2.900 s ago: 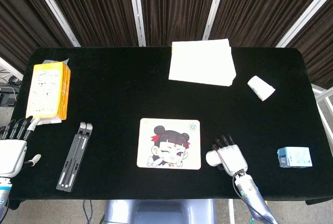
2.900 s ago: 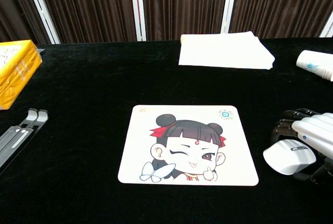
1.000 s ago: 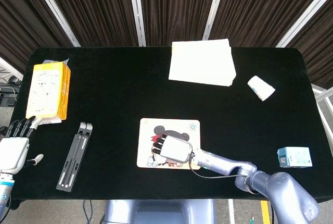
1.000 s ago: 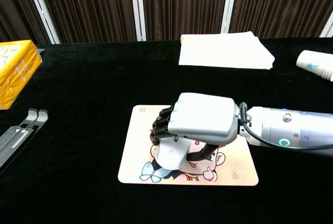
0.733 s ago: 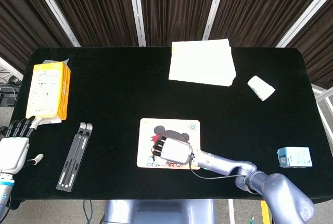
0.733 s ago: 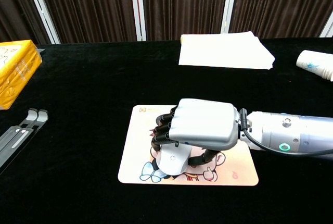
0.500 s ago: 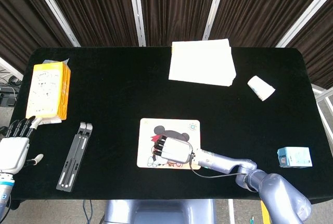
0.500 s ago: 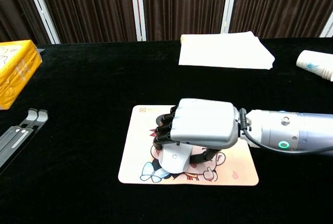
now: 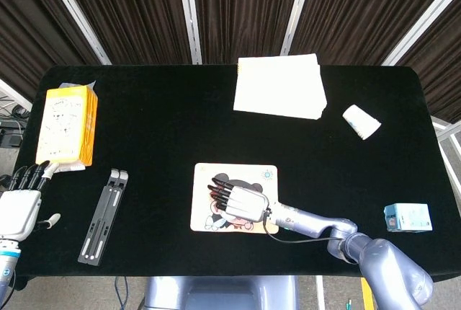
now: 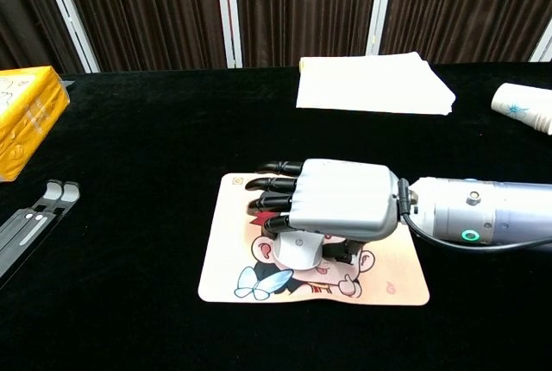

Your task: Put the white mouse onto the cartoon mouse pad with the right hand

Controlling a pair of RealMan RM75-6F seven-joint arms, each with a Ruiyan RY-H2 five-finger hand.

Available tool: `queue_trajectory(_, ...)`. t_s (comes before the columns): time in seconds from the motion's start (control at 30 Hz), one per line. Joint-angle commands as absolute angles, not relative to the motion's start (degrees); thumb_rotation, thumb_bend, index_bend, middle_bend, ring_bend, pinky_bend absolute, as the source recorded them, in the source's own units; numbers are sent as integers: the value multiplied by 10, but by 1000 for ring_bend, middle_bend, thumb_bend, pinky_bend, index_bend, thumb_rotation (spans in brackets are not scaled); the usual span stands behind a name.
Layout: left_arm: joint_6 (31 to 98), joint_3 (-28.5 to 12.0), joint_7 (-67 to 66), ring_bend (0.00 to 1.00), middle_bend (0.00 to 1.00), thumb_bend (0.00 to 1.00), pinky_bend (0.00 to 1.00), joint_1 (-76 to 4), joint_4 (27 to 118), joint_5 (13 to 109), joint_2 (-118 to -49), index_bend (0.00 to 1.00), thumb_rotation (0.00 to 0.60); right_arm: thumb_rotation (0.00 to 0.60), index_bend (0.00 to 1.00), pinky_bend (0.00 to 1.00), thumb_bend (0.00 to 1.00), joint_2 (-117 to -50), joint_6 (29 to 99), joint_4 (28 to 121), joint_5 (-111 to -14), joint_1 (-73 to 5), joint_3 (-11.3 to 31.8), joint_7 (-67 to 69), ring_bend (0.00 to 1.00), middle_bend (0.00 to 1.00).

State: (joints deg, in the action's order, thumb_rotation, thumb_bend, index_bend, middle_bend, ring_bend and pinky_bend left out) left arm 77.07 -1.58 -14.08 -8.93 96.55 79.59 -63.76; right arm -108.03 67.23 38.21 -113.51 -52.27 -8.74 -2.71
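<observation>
Black table [image 9: 158, 130] before dark curtains [image 9: 238, 7] with white strips.

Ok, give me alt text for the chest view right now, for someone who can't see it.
The right hand hovers palm down, fingers extended, over the white mouse, which sits on the cartoon mouse pad on a black table. Behind lie a white paper stack and, at left, a yellow box.
</observation>
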Motion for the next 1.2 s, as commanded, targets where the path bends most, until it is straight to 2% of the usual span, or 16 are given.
queue_trajectory(0.03,771,-16,-141,0,0,181,0,-89,965,796,-638,0,600,600,123,0,114,-1071,662,404,-1121,-520,-81,-50,0,28)
queue_trajectory(0.1,771,-16,-142,0,0,183,0,-90,965,795,-638,0,600,600,101,0,95,-1065,660,416,-1114,-518,-78,-61,0,1)
queue_trajectory(0.33,771,-15,-142,0,0,182,0,-90,966,794,-638,0,600,600,95,0,91,-1040,659,457,-1104,-518,-72,-102,0,0)
queue_trajectory(0.63,772,-15,-140,0,0,180,0,-90,967,794,-637,0,600,600,95,0,90,-964,656,556,-1075,-499,-53,-199,0,0)
queue_trajectory(0.97,777,-13,-139,0,0,181,0,-88,964,800,-638,0,600,600,95,0,91,-858,724,752,-923,-361,-9,-275,0,0)
queue_trajectory(1.07,780,-12,-141,0,0,181,0,-88,963,803,-640,0,600,600,95,0,88,-821,755,826,-873,-310,-6,-272,0,0)
queue_trajectory(1.2,781,-12,-141,0,0,181,0,-88,962,806,-640,0,600,600,96,0,78,-782,791,882,-840,-260,-13,-270,0,0)
